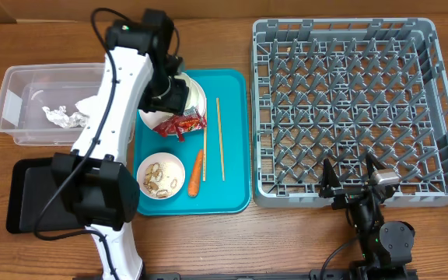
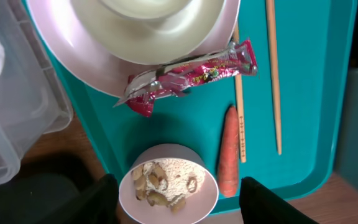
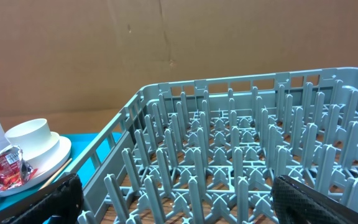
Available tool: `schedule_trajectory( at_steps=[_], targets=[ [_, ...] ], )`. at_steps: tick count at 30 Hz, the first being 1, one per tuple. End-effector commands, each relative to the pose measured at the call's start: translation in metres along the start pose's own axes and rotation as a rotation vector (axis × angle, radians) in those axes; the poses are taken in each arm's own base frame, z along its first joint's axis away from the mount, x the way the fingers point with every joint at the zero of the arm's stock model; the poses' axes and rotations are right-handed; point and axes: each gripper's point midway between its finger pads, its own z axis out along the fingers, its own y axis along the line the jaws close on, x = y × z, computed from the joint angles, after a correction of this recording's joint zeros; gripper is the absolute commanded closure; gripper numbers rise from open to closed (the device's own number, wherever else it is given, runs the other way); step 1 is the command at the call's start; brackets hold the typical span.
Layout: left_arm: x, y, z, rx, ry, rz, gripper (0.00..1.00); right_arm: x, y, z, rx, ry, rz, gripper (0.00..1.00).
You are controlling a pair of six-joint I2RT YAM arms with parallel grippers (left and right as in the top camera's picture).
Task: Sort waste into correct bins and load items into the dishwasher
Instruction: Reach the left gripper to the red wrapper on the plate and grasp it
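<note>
My left hand is released, its fingers spread around nothing, above the teal tray. The bowl of rice scraps sits closer to me than its fingertips, and the red wrapper lies just ahead against the white plate. My right hand is released and empty, facing the dish rack.

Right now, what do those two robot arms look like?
The left arm is a long white shell with chunky black joints and looping black cables. The right arm is mostly black, with a small silver part by its two-fingered black claw.
</note>
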Motion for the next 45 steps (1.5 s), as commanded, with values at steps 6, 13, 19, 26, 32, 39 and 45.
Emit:
schedule_trajectory(
  at_steps=[6,13,19,26,32,39,45],
  targets=[
    [-0.005,0.009,0.026,-0.030,-0.019,0.150,0.37,0.002,-0.002,0.000,0.008,-0.003,0.001,0.00],
    [-0.013,0.012,0.047,-0.034,-0.049,0.204,0.44,0.002,-0.002,0.000,0.008,-0.003,0.001,0.00],
    [-0.019,0.012,0.054,-0.037,-0.071,0.230,0.43,0.002,-0.002,0.000,0.008,-0.003,0.001,0.00],
    [-0.018,0.013,0.075,-0.039,-0.074,0.248,0.43,0.002,-0.002,0.000,0.008,-0.003,0.001,0.00],
    [-0.018,0.015,0.102,-0.046,-0.093,0.250,0.43,0.002,-0.002,0.000,0.008,-0.003,0.001,0.00],
    [-0.018,0.020,0.103,-0.071,-0.093,0.247,0.59,0.002,-0.002,0.000,0.008,-0.003,0.001,0.00],
    [-0.017,0.019,0.103,-0.069,-0.089,0.247,0.84,0.002,-0.002,0.000,0.008,-0.003,0.001,0.00]
  ],
)
